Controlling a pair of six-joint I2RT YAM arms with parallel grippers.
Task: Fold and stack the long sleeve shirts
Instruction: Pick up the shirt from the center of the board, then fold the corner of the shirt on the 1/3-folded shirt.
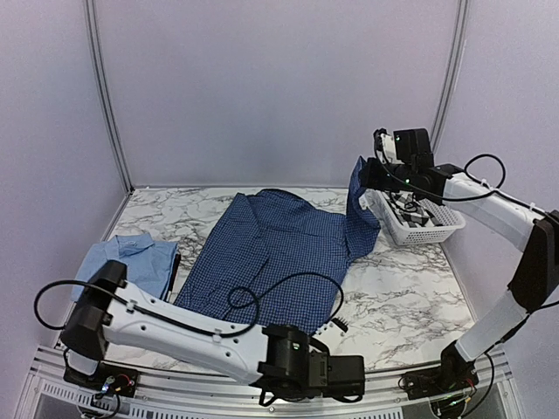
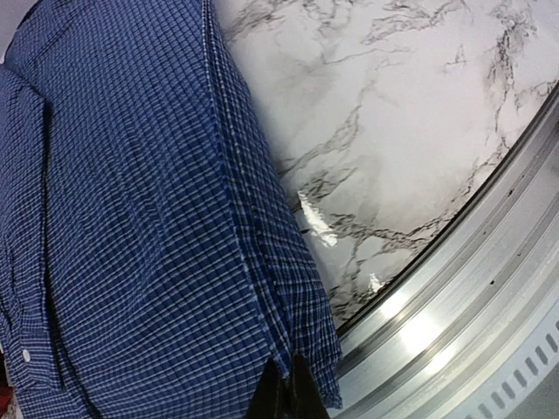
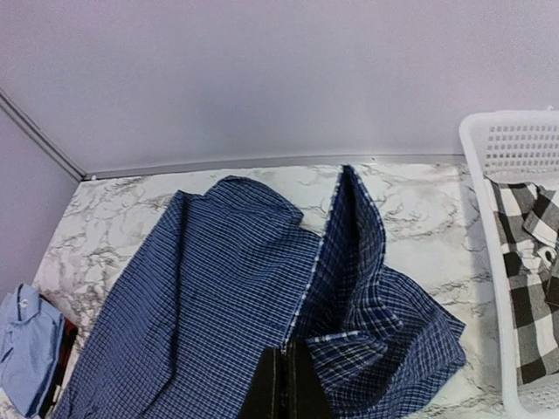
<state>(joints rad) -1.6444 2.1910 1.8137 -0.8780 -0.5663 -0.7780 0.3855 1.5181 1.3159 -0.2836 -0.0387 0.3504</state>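
Note:
The navy fine-check shirt point(image 1: 271, 253) lies spread on the marble table's middle. My left gripper point(image 1: 335, 328) is shut on its near right hem corner, close to the metal rail; in the left wrist view the closed fingers point(image 2: 286, 390) pinch the hem point(image 2: 297, 349). My right gripper point(image 1: 364, 175) is shut on the shirt's far right part and holds it lifted above the table; the right wrist view point(image 3: 286, 381) shows that cloth point(image 3: 384, 305) bunched. The light blue shirt point(image 1: 131, 262) lies folded at the left. The black-and-white checked shirt point(image 1: 409, 208) lies in the basket. A dark red sliver point(image 3: 65, 349) shows beside the light blue shirt.
The white lattice basket point(image 1: 437, 231) stands at the far right, just beside my right gripper. The metal rail point(image 2: 454, 323) runs along the table's near edge. Bare marble point(image 1: 410, 297) lies right of the navy shirt. Grey walls close the back and sides.

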